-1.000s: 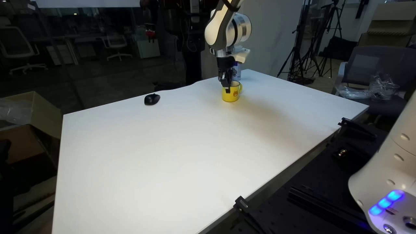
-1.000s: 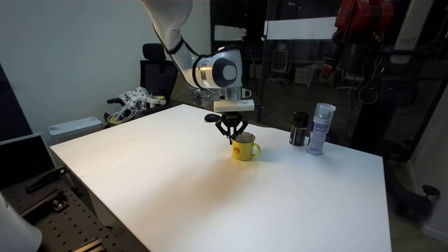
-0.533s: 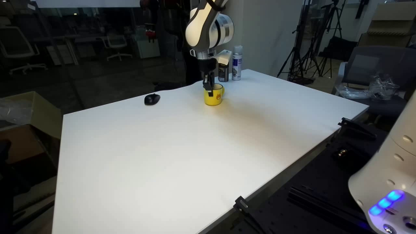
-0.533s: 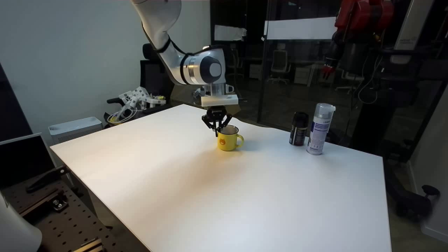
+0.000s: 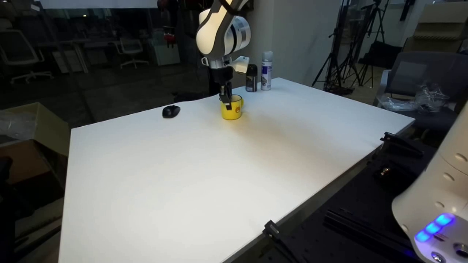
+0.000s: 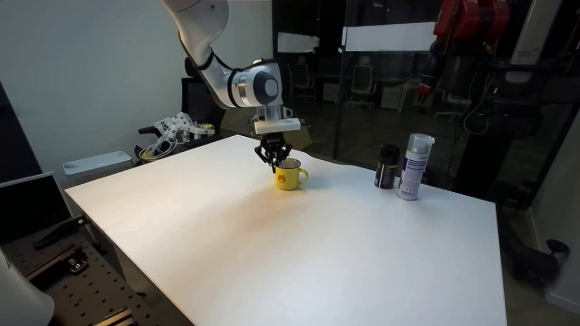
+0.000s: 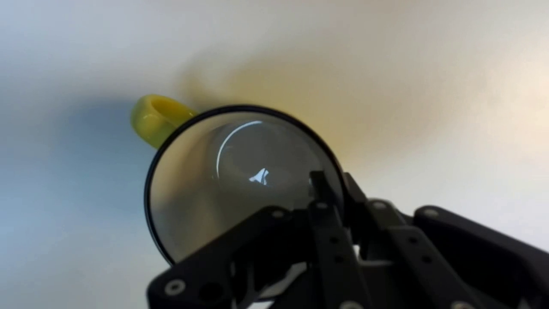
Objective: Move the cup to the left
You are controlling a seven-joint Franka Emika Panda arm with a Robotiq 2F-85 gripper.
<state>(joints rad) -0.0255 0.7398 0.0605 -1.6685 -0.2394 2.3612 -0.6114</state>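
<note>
The white table (image 5: 164, 182) lies under the arm (image 6: 220, 86). The spray can (image 6: 413, 167) and dark can (image 6: 387, 167) stand side by side on it. The gripper (image 7: 333, 180) is clamped on the rim of the cup (image 6: 288, 179), one finger inside. In an exterior view, the upright cup is between these cans and, leftward, the black mouse (image 5: 171, 111).

Extras and surroundings

White table (image 5: 164, 182): black mouse (image 5: 171, 111) near its edge; dark can (image 6: 387, 166) and taller white-and-purple spray can (image 6: 414, 167) upright, just beside each other. Around it: tripods (image 5: 332, 58), gray chair (image 5: 409, 71) with clear plastic (image 5: 431, 98) on the seat, open cardboard box (image 5: 51, 128), dark screen (image 6: 34, 206).
</note>
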